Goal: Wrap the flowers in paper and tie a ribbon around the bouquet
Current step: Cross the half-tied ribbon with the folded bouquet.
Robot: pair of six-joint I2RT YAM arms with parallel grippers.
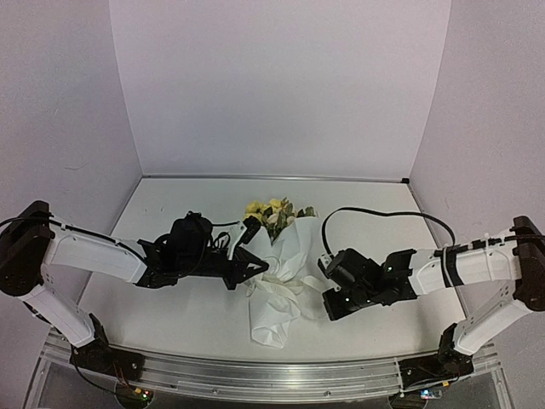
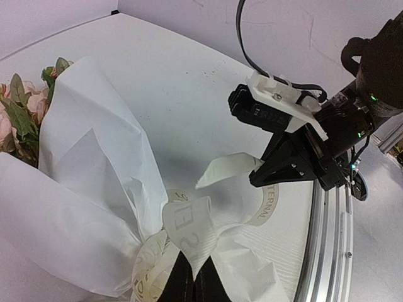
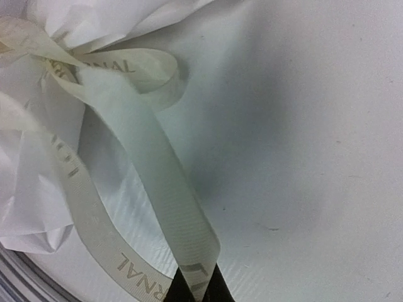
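Note:
The bouquet lies mid-table, a cone of white paper (image 1: 285,277) with yellow and cream flowers (image 1: 271,213) at its far, wide end. The ribbon (image 1: 294,288) is wound round the cone's narrow waist. My left gripper (image 1: 258,271) is at the cone's left side, shut on a lettered ribbon loop (image 2: 189,223) between its black fingertips (image 2: 179,283). My right gripper (image 1: 324,294) is just right of the cone, shut on another ribbon strand (image 3: 151,170) that runs up to the knot (image 3: 56,66). In the left wrist view the paper (image 2: 88,170) and flowers (image 2: 19,119) show.
The white table (image 1: 170,213) is closed in by white walls at the back and both sides. An aluminium rail (image 1: 272,375) runs along the near edge. A black cable (image 1: 383,213) arcs over the right arm.

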